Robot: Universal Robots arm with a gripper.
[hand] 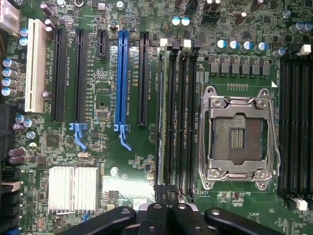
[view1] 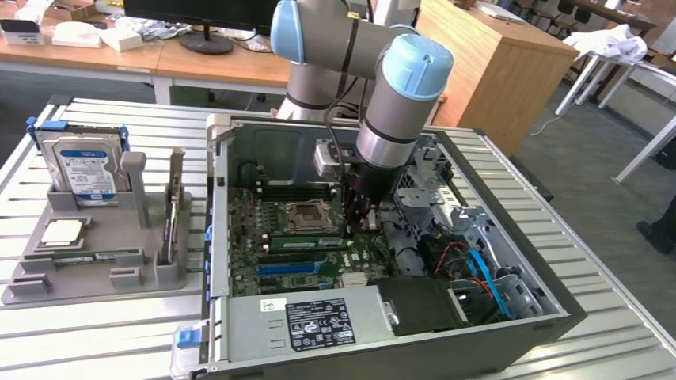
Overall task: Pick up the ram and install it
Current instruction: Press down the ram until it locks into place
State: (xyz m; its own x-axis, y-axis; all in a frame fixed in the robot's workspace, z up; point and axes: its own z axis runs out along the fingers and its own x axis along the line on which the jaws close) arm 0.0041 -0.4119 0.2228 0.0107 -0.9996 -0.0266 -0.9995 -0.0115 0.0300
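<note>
Jaws closed, pressing ram (hand: 160,117) into slot.

I see my gripper (view1: 365,226) deep inside the open case (view1: 549,309), drive cage (view1: 423,186) close beside it. Above the motherboard (hand: 132,166), room is open; case walls hem every side.

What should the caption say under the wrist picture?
Shut gripper over the motherboard, the ram standing in a slot beside the CPU socket.
</note>
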